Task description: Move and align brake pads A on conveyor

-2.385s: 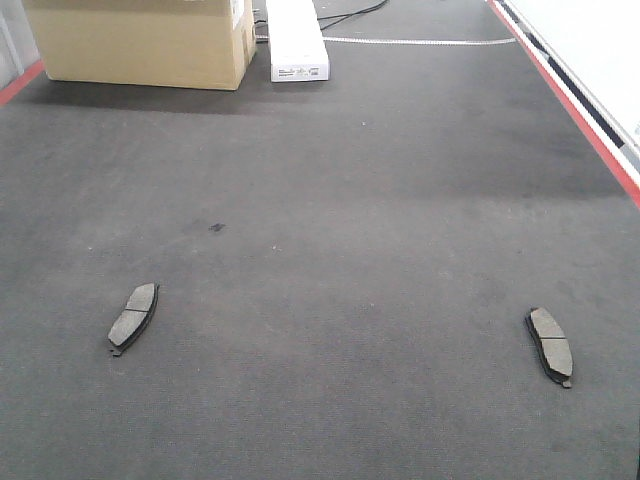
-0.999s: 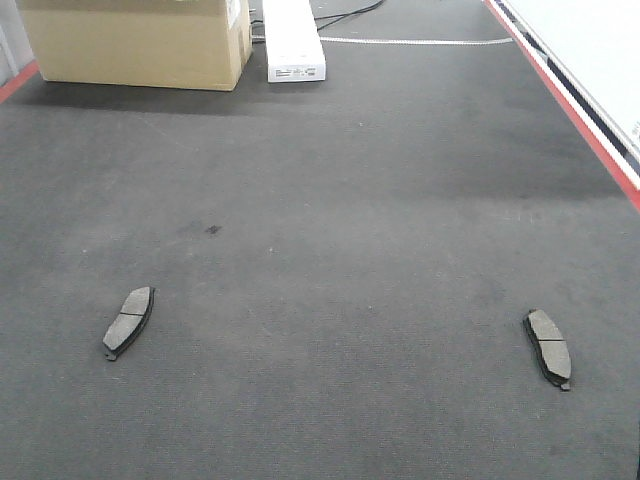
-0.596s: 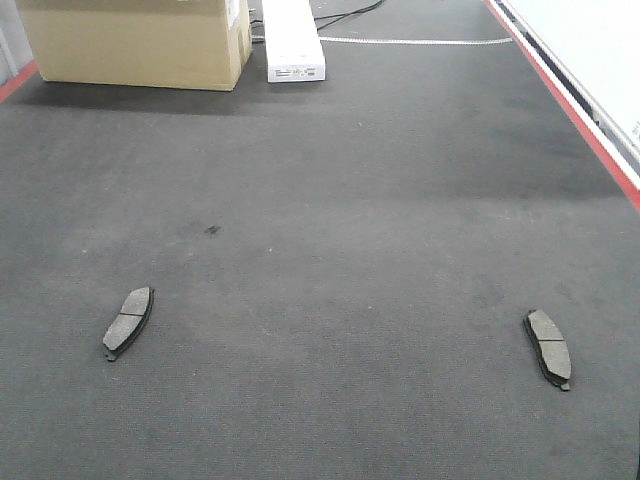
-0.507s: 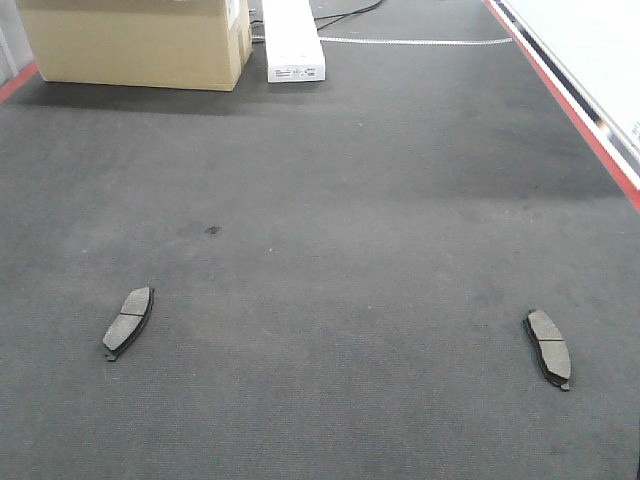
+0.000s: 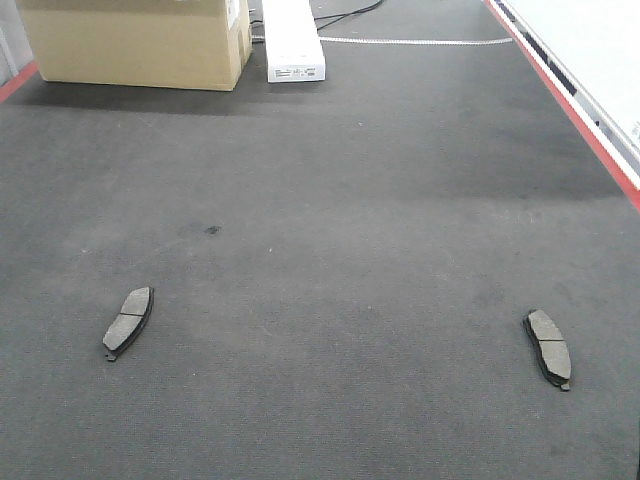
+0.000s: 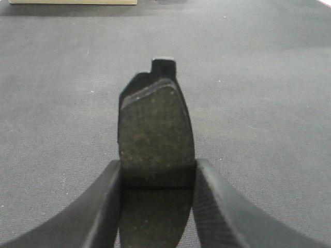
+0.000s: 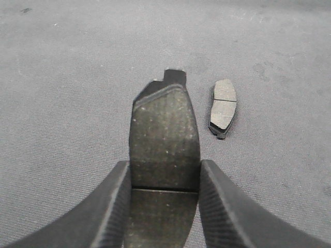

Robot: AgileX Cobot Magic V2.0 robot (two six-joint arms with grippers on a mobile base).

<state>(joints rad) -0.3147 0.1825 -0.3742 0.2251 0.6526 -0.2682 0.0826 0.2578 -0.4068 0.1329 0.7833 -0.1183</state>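
Observation:
Two brake pads A lie on the dark grey conveyor [image 5: 350, 200] in the front view, one at the near left [image 5: 128, 321] and one at the near right [image 5: 548, 347]. Neither gripper shows in that view. In the left wrist view my left gripper [image 6: 158, 163] is shut on a third brake pad [image 6: 155, 124], which points forward over the belt. My right gripper [image 7: 164, 164] is shut the same way on another brake pad [image 7: 164, 129]. A loose pad [image 7: 223, 107] lies on the belt just right of its tip.
A cardboard box [image 5: 140, 40] and a white box [image 5: 293, 40] stand at the far left end of the belt. A red rail [image 5: 590, 130] runs along the right edge. A small dark spot [image 5: 212, 230] marks the belt.
The front view shifted slightly between the earliest frame and one second ago. The two pads on the belt have kept their places since.

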